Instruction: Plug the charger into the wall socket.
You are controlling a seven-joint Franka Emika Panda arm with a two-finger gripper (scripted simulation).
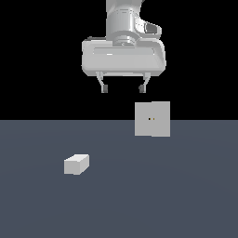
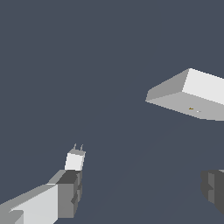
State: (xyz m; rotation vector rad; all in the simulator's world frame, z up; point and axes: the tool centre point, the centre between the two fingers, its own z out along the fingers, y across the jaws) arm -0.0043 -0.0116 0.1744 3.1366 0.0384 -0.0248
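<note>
The gripper (image 1: 123, 88) hangs high above the floor (image 1: 186, 195), fingers spread wide and holding nothing. The charger (image 1: 76, 164) lies on the floor well apart from the wall socket (image 1: 152, 119), nearer the camera and toward the exterior view's left of it. The socket stands upright, its two tiny holes (image 1: 151, 119) facing the camera. In the wrist view the charger (image 2: 75, 159) shows two thin prongs (image 2: 78, 147) at one end, just beside a finger (image 2: 69, 192). The risks, as I judge them: a grasp taken off-centre could tilt the block, and prongs even slightly skewed would jam against the plate instead of entering the holes.
</note>
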